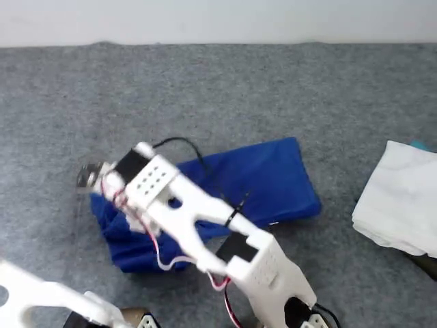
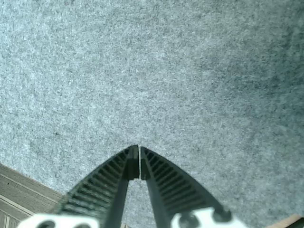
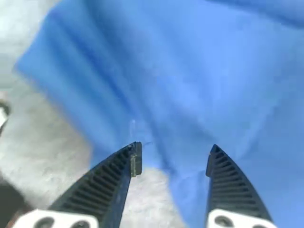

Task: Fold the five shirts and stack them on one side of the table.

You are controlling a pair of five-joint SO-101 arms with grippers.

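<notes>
Blue shirt mid-table; right gripper spread wide over its edge. Left gripper pinched together above grey felt. White shirt well apart, at table edge.

surface: grey felt mat | back: white wall | edge: wooden boards

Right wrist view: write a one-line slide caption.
Open end effector hovers above a rumpled blue shirt on the grey table.

high: table being overlooked from above | left wrist: table being viewed close | right wrist: blue shirt being shared with high
</notes>
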